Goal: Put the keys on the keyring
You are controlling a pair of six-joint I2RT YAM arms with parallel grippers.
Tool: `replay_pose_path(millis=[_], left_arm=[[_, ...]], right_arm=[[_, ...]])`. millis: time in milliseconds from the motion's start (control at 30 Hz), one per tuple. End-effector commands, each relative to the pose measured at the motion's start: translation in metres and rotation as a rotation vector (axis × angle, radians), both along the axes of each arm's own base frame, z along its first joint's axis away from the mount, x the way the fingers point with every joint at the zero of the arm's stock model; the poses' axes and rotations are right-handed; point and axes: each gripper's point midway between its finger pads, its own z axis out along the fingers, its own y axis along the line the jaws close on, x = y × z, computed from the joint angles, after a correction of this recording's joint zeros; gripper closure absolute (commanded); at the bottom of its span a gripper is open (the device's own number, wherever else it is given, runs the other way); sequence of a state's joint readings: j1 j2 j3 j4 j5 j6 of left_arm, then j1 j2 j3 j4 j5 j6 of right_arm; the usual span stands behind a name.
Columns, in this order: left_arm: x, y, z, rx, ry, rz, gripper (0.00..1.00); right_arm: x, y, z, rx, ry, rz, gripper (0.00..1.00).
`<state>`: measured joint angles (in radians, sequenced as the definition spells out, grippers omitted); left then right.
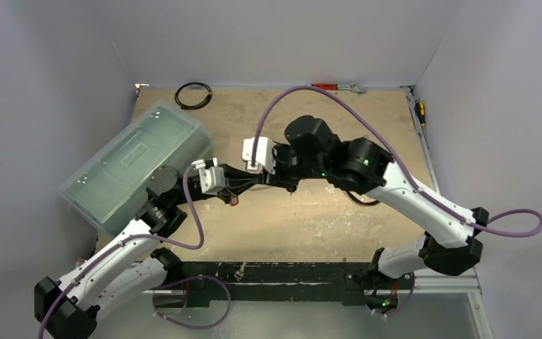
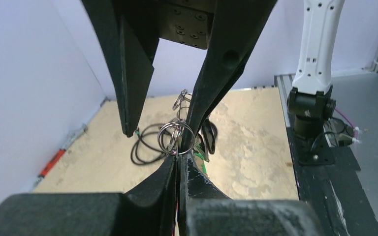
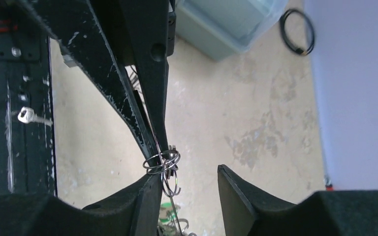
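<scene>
Left gripper clamped fully shut, tips pinching the thin silvery wire keyring. Ring held in the air over the middle of the tabletop, not resting on it. More than one loop seems to overlap at the pinch; can't tell how many.

Right gripper tip to tip with it, jaws well apart, nothing between them. One finger just beside the ring; contact unclear.

Bunch of small metal keys with a bit of green plastic tag showing, hanging close by the ring. Probably already threaded; count hidden. One lone silver key lying on the black base rail at the near edge, well apart from the ring.

Handling guess:
- **Ring:** light, springy, slick bare wire, so likely to swivel or slip in a pinch. Best gripped across the flat of the coil, away from the split end, leaving the split free for prying.
- **Keys:** light, rigid, free to dangle. Better taken by tag or flat head, hole end left exposed.
- **Lone key:** lying flat on the rail, awkward to lift. Edge pick likely needed.
</scene>
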<state>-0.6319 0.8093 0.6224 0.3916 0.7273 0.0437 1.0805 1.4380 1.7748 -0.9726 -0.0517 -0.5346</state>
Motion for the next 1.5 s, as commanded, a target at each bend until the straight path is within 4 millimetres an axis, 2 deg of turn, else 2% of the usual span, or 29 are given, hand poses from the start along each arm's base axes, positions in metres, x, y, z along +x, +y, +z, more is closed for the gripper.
replay_pose_path(millis=[0, 67, 367, 433, 567, 667, 733, 833, 1033, 1133, 1300, 1467], left_arm=[[0.014, 0.001, 0.015, -0.072, -0.025, 0.069, 1.0], [0.013, 0.001, 0.016, -0.08, -0.03, 0.07, 1.0], [0.011, 0.002, 0.02, -0.104, -0.011, 0.063, 1.0], [0.011, 0.004, 0.021, -0.112, -0.014, 0.071, 1.0], [0.009, 0.007, 0.026, -0.138, -0.025, 0.081, 1.0], [0.007, 0.008, 0.03, -0.156, -0.024, 0.077, 1.0], [0.006, 0.008, 0.03, -0.155, -0.028, 0.076, 1.0], [0.003, 0.006, 0.025, -0.1, -0.038, 0.055, 1.0], [-0.005, 0.003, 0.028, -0.028, -0.078, -0.003, 1.0], [-0.013, 0.0, 0.028, -0.007, -0.085, -0.055, 1.0], [-0.03, 0.0, 0.027, 0.059, -0.097, -0.144, 1.0], [-0.044, -0.001, 0.024, 0.094, -0.083, -0.229, 1.0]], right_arm=[[-0.051, 0.046, 0.098, 0.437, -0.053, 0.242, 0.5], [-0.053, 0.044, 0.103, 0.462, -0.065, 0.245, 0.5], [-0.047, 0.052, 0.095, 0.453, -0.065, 0.23, 0.51], [-0.042, 0.05, 0.1, 0.469, -0.083, 0.201, 0.51], [-0.035, 0.035, 0.124, 0.599, -0.163, 0.132, 0.51], [-0.033, 0.017, 0.129, 0.648, -0.231, 0.096, 0.5], [-0.036, 0.007, 0.123, 0.618, -0.252, 0.111, 0.49], [-0.041, -0.005, 0.104, 0.507, -0.227, 0.136, 0.5], [-0.036, -0.014, 0.062, 0.296, -0.151, 0.109, 0.55], [-0.037, -0.017, 0.056, 0.265, -0.14, 0.111, 0.59], [-0.041, -0.023, 0.049, 0.214, -0.119, 0.127, 0.6], [-0.046, -0.021, 0.048, 0.211, -0.098, 0.153, 0.65]])
